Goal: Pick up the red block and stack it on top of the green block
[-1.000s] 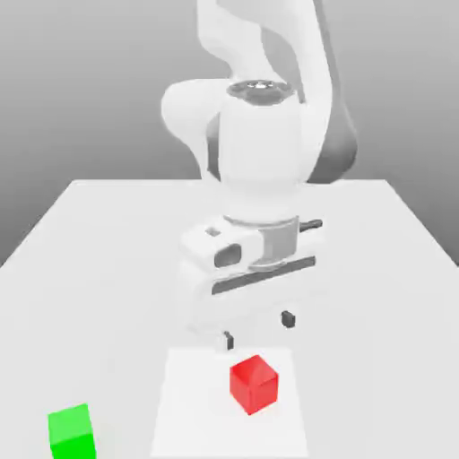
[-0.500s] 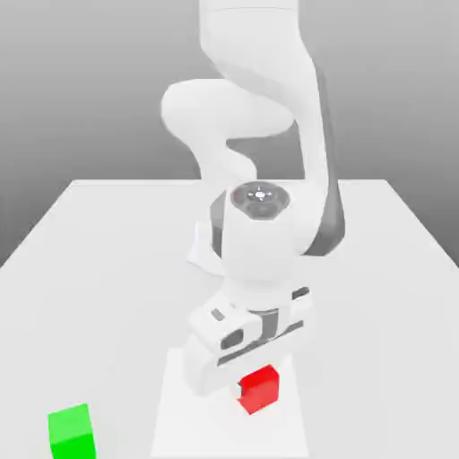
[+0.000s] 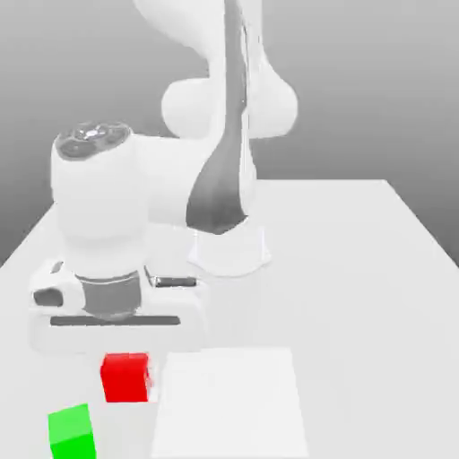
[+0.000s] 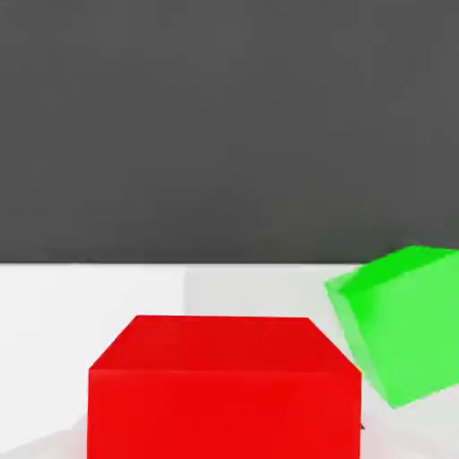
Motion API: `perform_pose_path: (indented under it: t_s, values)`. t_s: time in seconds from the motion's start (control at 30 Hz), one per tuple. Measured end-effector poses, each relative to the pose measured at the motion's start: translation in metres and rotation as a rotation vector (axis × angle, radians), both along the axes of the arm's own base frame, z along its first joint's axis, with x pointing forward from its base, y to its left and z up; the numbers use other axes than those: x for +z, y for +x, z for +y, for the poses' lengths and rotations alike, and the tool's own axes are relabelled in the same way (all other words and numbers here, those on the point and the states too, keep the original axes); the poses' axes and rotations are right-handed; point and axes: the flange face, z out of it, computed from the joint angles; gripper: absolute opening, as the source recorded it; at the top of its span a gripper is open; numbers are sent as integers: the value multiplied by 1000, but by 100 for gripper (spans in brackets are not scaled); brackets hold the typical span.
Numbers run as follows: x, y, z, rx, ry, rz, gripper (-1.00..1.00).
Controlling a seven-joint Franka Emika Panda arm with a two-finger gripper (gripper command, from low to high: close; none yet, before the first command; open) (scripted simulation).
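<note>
Red block [image 3: 125,377] in exterior view: clamped in gripper [image 3: 127,378], apparently for carrying to green block [image 3: 72,433], nearer the exterior view's left (stacking pending); hand view: red beside green, edges unaligned, likely needing a turn.

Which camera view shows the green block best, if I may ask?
The exterior view: the green block appears apart from the red block, though the lower edge crops it. The hand view shows it larger and tilted, but cut off at one side.

Green block [image 3: 72,434] cut off by the exterior view's bottom edge.
</note>
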Motion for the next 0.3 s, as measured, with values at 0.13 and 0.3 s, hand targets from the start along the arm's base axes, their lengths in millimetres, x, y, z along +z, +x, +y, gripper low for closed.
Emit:
perform_pose_path:
  t_s: [0.13, 0.3]
  values:
    - [-48, 1, -14, -43, -2, -1, 100]
    - [-48, 1, -14, -43, -2, -1, 100]
